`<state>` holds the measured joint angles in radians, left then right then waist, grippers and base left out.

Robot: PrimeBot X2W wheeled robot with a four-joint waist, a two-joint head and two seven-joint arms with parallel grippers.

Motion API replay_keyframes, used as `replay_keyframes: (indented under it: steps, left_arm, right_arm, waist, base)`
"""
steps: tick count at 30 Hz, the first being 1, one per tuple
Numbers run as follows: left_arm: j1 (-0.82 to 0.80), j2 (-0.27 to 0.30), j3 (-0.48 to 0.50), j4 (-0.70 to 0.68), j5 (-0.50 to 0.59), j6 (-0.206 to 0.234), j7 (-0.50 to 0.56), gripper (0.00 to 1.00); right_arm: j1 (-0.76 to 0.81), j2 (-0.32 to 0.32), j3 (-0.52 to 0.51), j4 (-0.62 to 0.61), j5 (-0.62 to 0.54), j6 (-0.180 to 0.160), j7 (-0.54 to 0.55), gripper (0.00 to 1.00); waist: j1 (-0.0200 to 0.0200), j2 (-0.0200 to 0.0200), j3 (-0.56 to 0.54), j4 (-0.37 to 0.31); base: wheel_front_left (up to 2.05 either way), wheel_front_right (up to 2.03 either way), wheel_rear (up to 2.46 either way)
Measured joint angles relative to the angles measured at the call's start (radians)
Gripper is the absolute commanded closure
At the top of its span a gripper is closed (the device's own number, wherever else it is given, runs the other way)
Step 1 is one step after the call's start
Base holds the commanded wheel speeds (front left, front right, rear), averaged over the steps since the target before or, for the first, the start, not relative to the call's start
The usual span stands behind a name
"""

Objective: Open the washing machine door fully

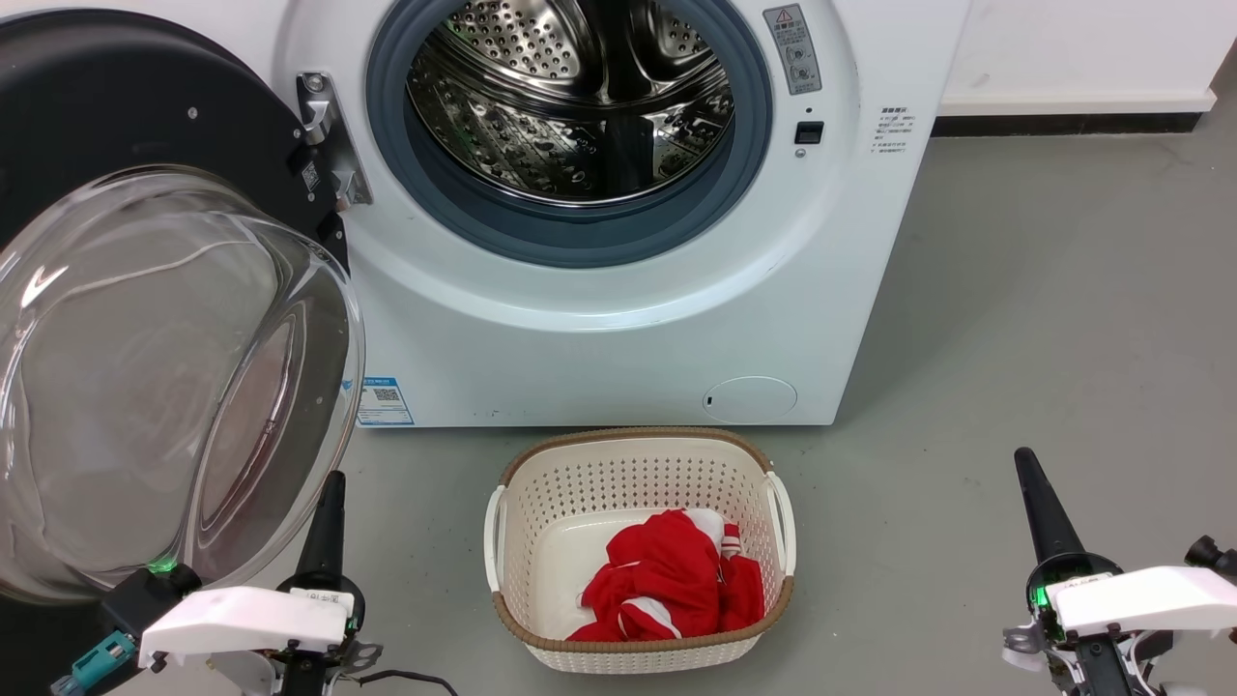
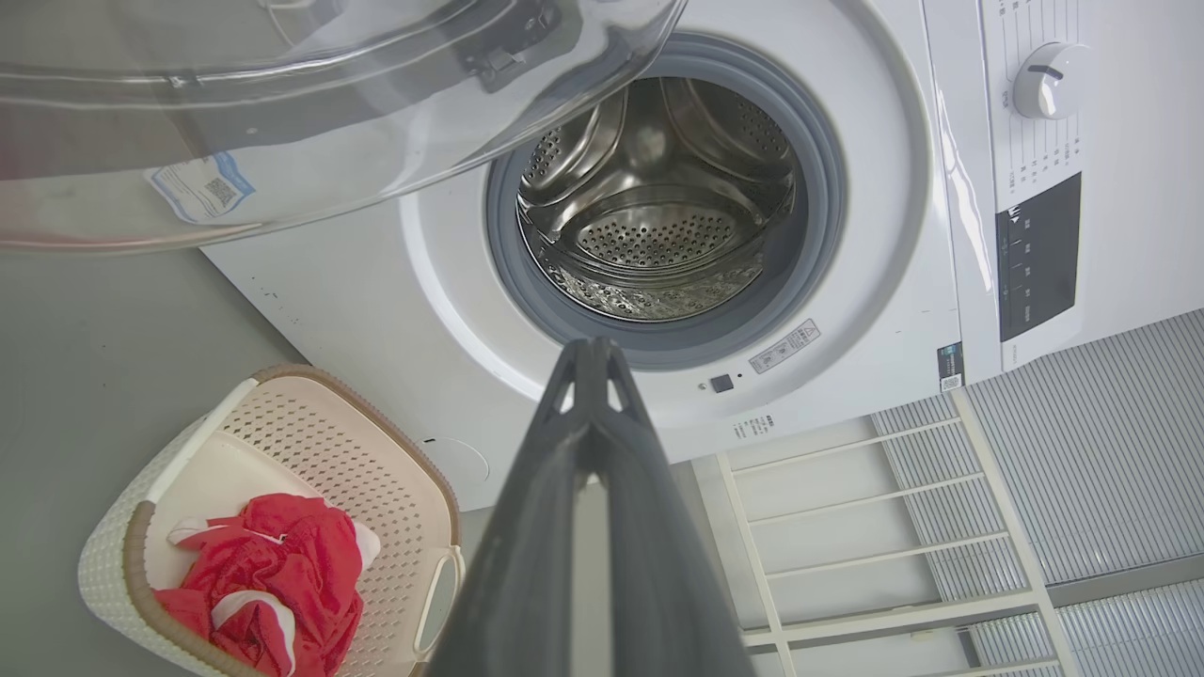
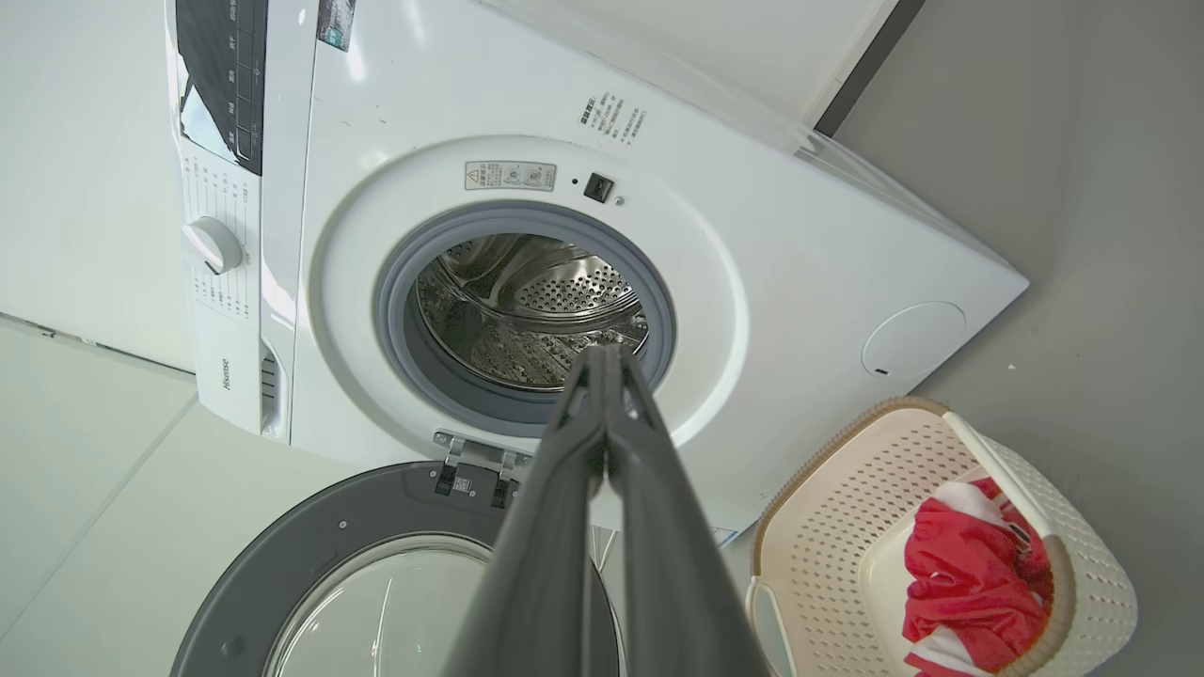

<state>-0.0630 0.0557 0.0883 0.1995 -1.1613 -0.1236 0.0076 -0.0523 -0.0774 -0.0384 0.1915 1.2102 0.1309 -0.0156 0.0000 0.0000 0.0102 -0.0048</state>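
1. The washing machine (image 1: 618, 338) has its drum exposed.
2. The washing machine door (image 1: 145, 367) hangs swung wide on my left.
3. My left gripper (image 1: 333, 483), fingers pressed together, sits just beside the door's glass; a careless lift could knock it.
4. My right gripper (image 1: 1026, 459), also pressed together, is empty.
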Motion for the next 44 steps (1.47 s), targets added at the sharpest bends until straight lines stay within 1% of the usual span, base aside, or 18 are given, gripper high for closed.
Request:
replay_keyframes:
  steps: [12,13,16,44]
  left_arm:
    - [-0.006,-0.002,0.008,0.013,-0.119,-0.001,0.028,1.00]
    - [-0.009,-0.002,0.009,0.016,-0.146,-0.001,0.034,1.00]
    - [-0.011,-0.002,0.011,0.019,-0.175,-0.002,0.043,1.00]
    - [-0.037,-0.004,0.021,0.041,-0.399,-0.006,0.095,1.00]
  right_arm:
    - [-0.009,0.000,-0.010,0.012,0.115,0.000,0.026,1.00]
    - [-0.011,0.000,-0.012,0.015,0.139,0.000,0.033,1.00]
    - [-0.012,0.000,-0.015,0.019,0.167,0.000,0.038,1.00]
    - [-0.045,0.001,-0.037,0.044,0.380,0.000,0.091,1.00]
  waist:
    - [0.0000,0.0000,-0.002,0.001]
    - [0.0000,0.0000,-0.002,0.001]
    - [0.0000,0.0000,-0.002,0.002]
    - [0.0000,0.0000,-0.006,0.004]
  base:
    - [0.00,0.00,0.00]
    - [0.00,0.00,0.00]
    - [0.00,0.00,0.00]
    - [0.00,0.00,0.00]
